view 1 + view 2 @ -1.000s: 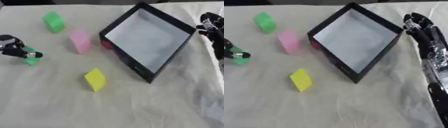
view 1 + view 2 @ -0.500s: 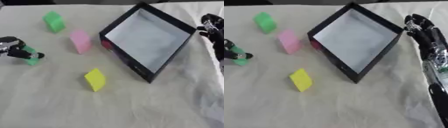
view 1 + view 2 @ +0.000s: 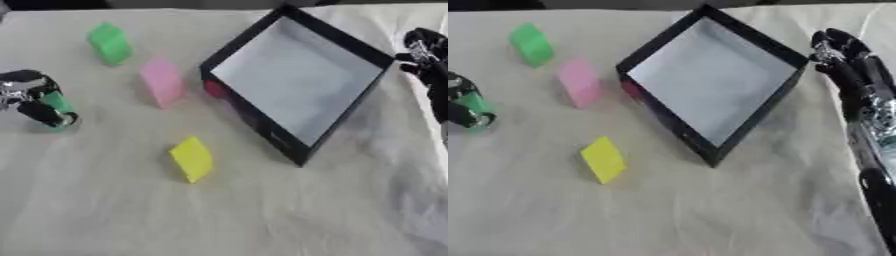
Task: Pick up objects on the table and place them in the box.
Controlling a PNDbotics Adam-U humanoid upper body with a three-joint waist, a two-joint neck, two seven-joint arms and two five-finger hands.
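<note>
Surface: a table covered in a pale, wrinkled cloth fills both views; only a dark strip of room shows along the far edge.
Box: a black-walled box with a pale floor sits right of centre, turned corner-on like a diamond, with nothing inside it.
Left hand: the left hand is at the left edge, fingers curled round a small green piece, low over the cloth and well apart from the box.
Right hand: the right hand lies at the right edge just beyond the box's right corner, fingers relaxed, holding nothing.
Loose blocks: a green block lies far left, a pink block near the box's left wall, a yellow block in front of the box.
Red thing: a small red shape touches the box's left wall.
View difference: the right eye shows the right hand and part of the forearm; the left eye shows only its fingers, but more of the left hand.
</note>
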